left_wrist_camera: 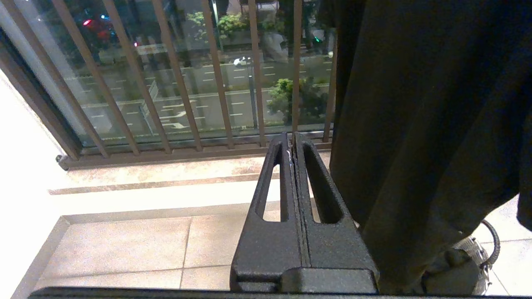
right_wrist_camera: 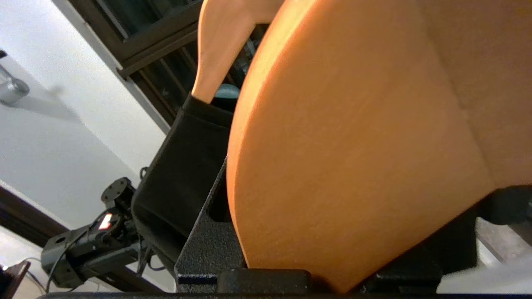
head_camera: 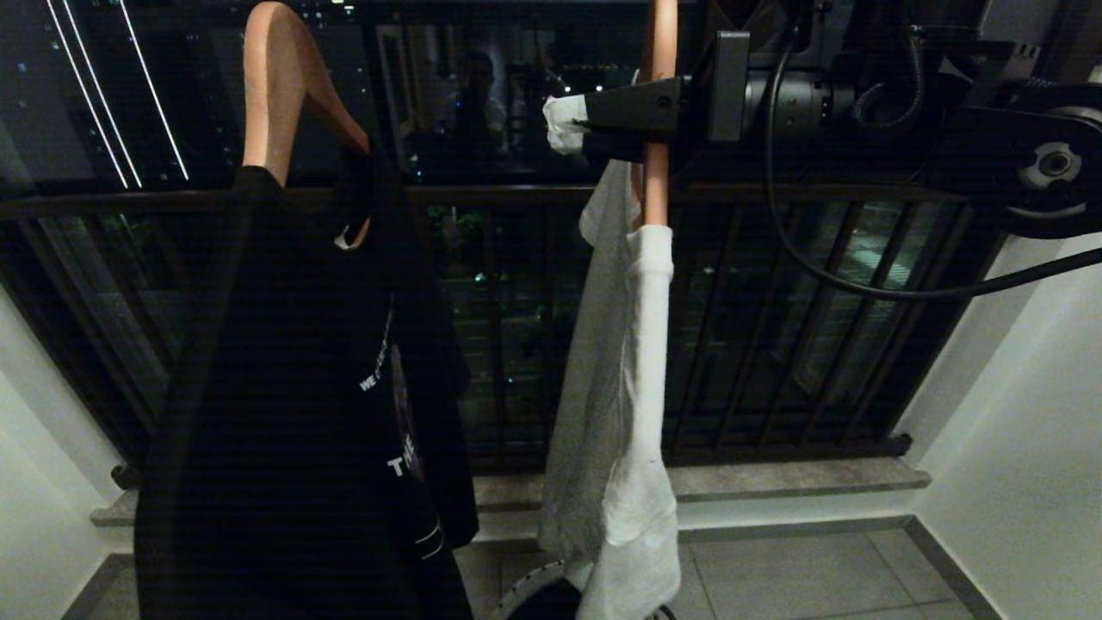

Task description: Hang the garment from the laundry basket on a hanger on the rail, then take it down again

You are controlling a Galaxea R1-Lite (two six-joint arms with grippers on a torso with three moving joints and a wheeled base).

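Two wooden hangers hang in front of the dark window bars (head_camera: 758, 344). The hanger on the left (head_camera: 275, 95) carries a black shirt (head_camera: 284, 430) with white letters on it. The hanger on the right (head_camera: 659, 112) carries a white garment (head_camera: 620, 387). The white garment hangs long and loose, and its bottom end reaches down near the floor.

The right gripper (head_camera: 594, 120) comes in from the right side, up high. It sits at the wooden hanger with the white garment. A bit of white cloth is bunched up at its tip. In the right wrist view the wood of that hanger (right_wrist_camera: 353, 145) fills the space between the two black fingers (right_wrist_camera: 208, 245). The fingers are on both sides of the wood, about as far apart as the hanger is thick. I cannot tell if they press tight on it.

The left gripper (left_wrist_camera: 293, 141) is down low, just beside the black shirt (left_wrist_camera: 428, 124). Its two fingers are pressed flat together with nothing between them. It points toward the window bars (left_wrist_camera: 178, 83) and the tiled floor (left_wrist_camera: 124, 249).

The laundry basket (head_camera: 538, 594) stands on the floor, under the white garment. Only a bit of its pale rim shows at the bottom of the head view. In the left wrist view it (left_wrist_camera: 469, 265) peeks out from behind the black shirt, with its black loop handle at the side.
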